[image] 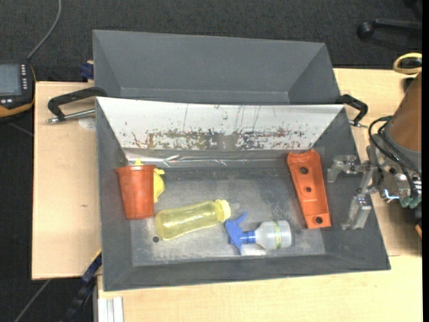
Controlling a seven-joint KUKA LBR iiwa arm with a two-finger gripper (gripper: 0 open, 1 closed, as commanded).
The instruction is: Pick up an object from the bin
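My gripper hangs over the bin's right sloped wall, its two fingers spread apart and open with nothing between them. Just to its left an orange flat bracket with three holes leans along the right side of the bin floor. A small clear spray bottle with a blue nozzle lies near the front wall, left of and below the bracket.
A yellow translucent bottle lies on its side at the front middle. An orange cup lies on its side at the left with a yellow thing behind it. The arm reaches in from the right rim.
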